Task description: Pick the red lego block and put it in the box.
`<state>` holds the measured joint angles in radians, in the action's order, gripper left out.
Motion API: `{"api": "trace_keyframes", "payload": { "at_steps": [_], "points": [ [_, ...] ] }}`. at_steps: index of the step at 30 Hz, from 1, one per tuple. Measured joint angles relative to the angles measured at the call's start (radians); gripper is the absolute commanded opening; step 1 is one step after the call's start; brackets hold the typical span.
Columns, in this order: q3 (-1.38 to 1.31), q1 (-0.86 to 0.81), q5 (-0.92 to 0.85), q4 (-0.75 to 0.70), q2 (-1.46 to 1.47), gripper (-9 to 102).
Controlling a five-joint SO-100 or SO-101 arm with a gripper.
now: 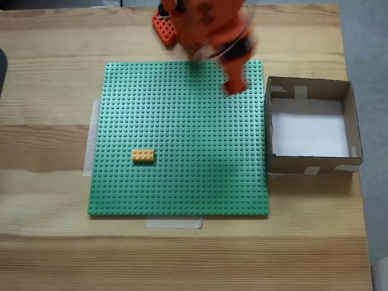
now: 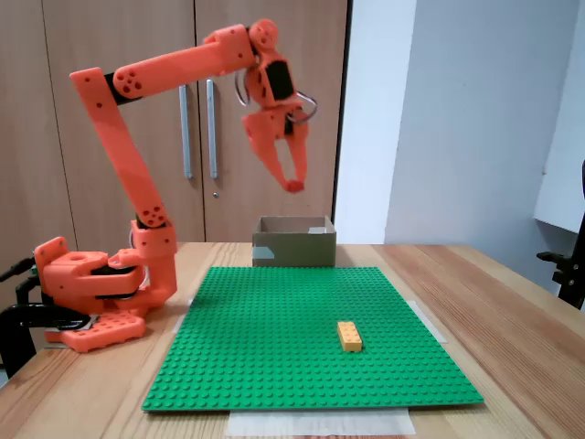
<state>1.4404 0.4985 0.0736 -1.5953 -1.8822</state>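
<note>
Above and just short of the box [image 1: 308,80], over the corner of the green baseplate [image 1: 182,133] nearest to it, we record the orange arm [image 2: 164,73] raised high, its jaws pointing down. The jaws are pinched together at their tips on a small, redder piece [image 2: 294,186], which we take to be the red lego block. It is blurred in the top-down fixed view [image 1: 234,88], and its long axis cannot be read in either view. The box stands on the desk [image 1: 48,91], touching the baseplate's edge. Its opening faces up and its white floor is bare. In the top-down view it lies to the right of the jaws and a little lower in the picture. We judge that the coming move is a short carry that way, then a release over the opening. One orange-yellow brick [image 1: 143,156] sits on the baseplate well apart from the box, its long axis running towards the box. We find no brand, label or legible writing, only pale tape patches on the box walls.
</note>
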Motion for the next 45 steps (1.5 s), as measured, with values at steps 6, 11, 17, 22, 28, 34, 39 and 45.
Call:
{"api": "trace_keyframes", "payload": {
  "at_steps": [6, 11, 17, 22, 28, 34, 39, 45],
  "points": [
    [-0.048, 0.092, 0.041, 0.015, -0.005, -1],
    [-0.032, 0.138, 0.061, 0.077, -0.005, -1],
    [0.003, 0.176, 0.072, 0.153, 0.040, -1],
    [-0.031, 0.215, 0.072, 0.176, 0.152, -1],
    [-0.210, 0.259, 0.060, 0.147, 0.331, -1],
    [-0.365, 0.290, 0.029, 0.130, 0.506, -1],
    [-0.426, 0.290, 0.012, 0.130, 0.629, -1],
    [-0.448, 0.291, 0.006, 0.135, 0.733, -1]
  ]
}}
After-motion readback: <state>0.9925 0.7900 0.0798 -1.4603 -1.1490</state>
